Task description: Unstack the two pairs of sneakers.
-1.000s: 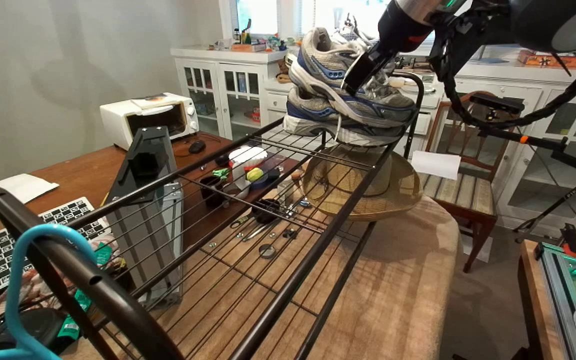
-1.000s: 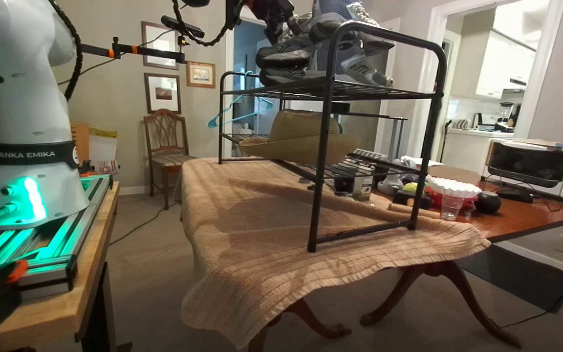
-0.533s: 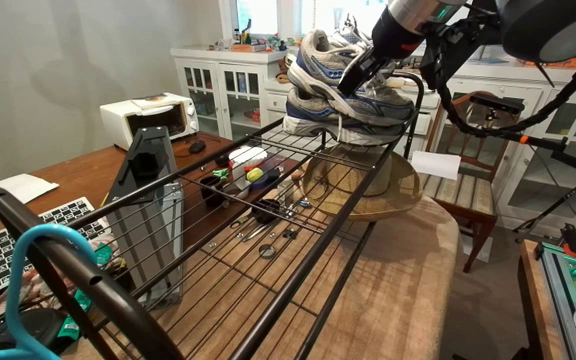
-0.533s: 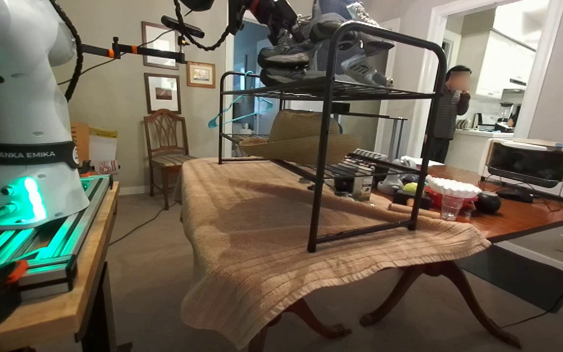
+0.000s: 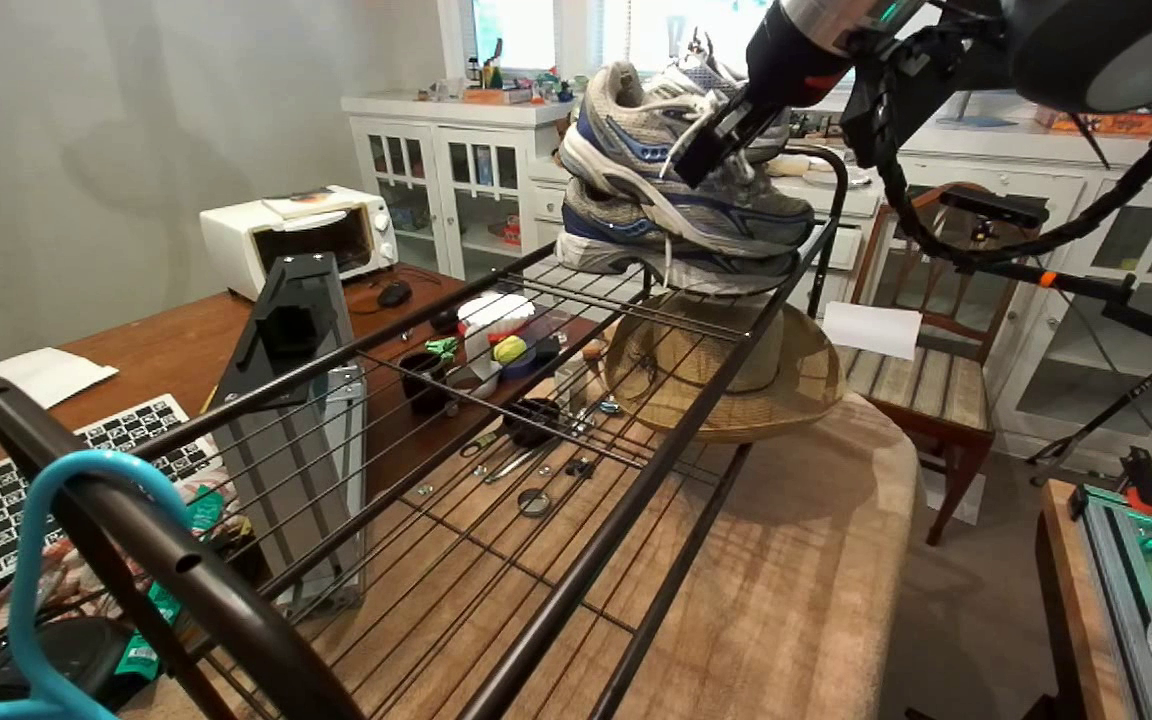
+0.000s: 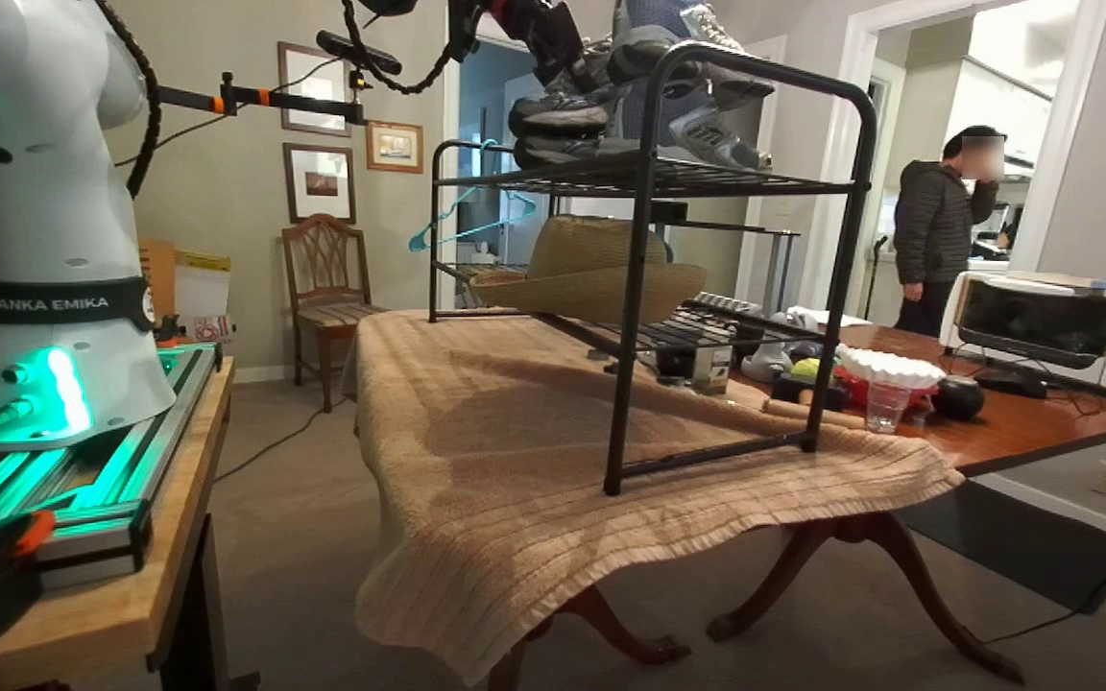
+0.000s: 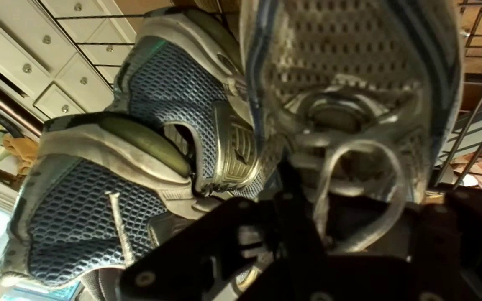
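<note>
The claw (image 5: 704,162) is sitting at the midfoot of the top sneaker (image 5: 701,210); its fingers are closing on it. Below the claw, a second sneaker (image 5: 626,245) is lying on the rack (image 5: 588,560). Beside the claw, a third sneaker (image 7: 94,205) is resting on a fourth sneaker (image 7: 182,79).

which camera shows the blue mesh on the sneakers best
The wrist view: the blue mesh looms large, its holes distinct. In an exterior view it is small, partly behind the rack; also in an exterior view, the nearer sneakers hide most or all of it.
</note>
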`<state>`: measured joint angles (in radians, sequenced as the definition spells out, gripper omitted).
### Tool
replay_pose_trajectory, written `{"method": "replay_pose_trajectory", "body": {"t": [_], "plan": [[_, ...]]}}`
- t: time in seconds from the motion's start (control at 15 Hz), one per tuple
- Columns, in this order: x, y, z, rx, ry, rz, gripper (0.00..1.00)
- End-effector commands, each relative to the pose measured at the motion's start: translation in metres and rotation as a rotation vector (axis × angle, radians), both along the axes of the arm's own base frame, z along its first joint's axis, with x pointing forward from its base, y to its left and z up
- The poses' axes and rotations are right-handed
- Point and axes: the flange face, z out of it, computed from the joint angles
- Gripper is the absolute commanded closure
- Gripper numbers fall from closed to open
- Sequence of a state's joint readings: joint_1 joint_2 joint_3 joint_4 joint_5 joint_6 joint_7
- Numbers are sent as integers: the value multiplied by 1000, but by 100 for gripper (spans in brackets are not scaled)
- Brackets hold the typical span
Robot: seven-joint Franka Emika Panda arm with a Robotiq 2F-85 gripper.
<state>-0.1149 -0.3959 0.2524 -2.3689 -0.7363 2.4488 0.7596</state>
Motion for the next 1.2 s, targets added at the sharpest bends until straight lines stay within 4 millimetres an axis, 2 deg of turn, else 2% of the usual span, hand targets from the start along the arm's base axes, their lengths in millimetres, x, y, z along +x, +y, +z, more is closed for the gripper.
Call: {"method": "replay_pose_trajectory", "body": {"t": [0.0, 0.2, 0.8, 1.13], "plan": [[-14, 15, 9, 35, -30, 30, 100], [-23, 23, 19, 28, -60, 36, 100], [-27, 43, 23, 65, -56, 75, 100], [-33, 66, 24, 107, -47, 116, 100]]}}
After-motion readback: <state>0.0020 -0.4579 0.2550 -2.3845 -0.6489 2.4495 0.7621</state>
